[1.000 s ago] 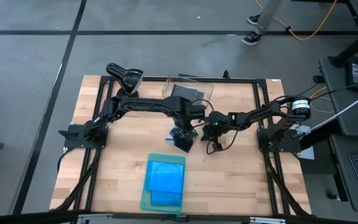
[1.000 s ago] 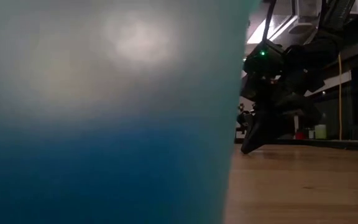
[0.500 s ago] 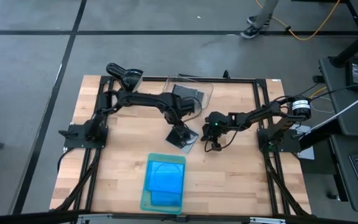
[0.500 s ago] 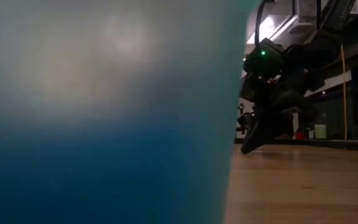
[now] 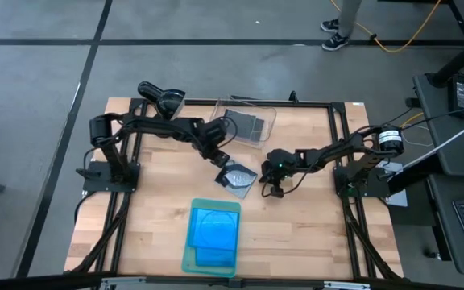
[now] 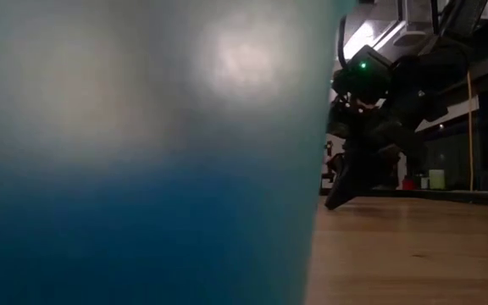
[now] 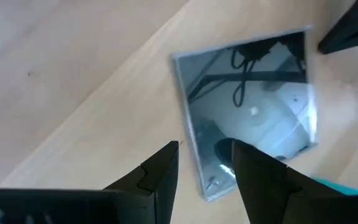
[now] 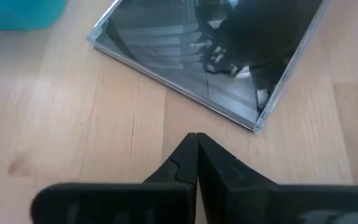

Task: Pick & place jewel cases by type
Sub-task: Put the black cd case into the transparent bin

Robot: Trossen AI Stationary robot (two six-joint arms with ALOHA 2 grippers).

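So my left claw (image 7: pixel 205 163) hangs with its fingers apart, holding nothing, right over the near edge of the dark grey clear-lidded jewel case (image 5: pixel 237 177) lying flat on the wooden bench (image 5: pixel 135 234). My right claw (image 8: pixel 196 155) sits pinched shut just beside it, probably bracing it from sliding.

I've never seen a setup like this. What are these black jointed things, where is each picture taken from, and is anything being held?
They are two robot arms on a wooden table. One camera looks down from above, one sits at table height, mostly blocked by something blue, and one rides on each wrist. A clear square plastic disc case lies flat mid-table, held by nothing. The left end effector is open beside it; the right end effector is shut, just off its edge. Blue square cases rest on a pale green flat tray; a clear rectangular plastic bin holds a dark case.
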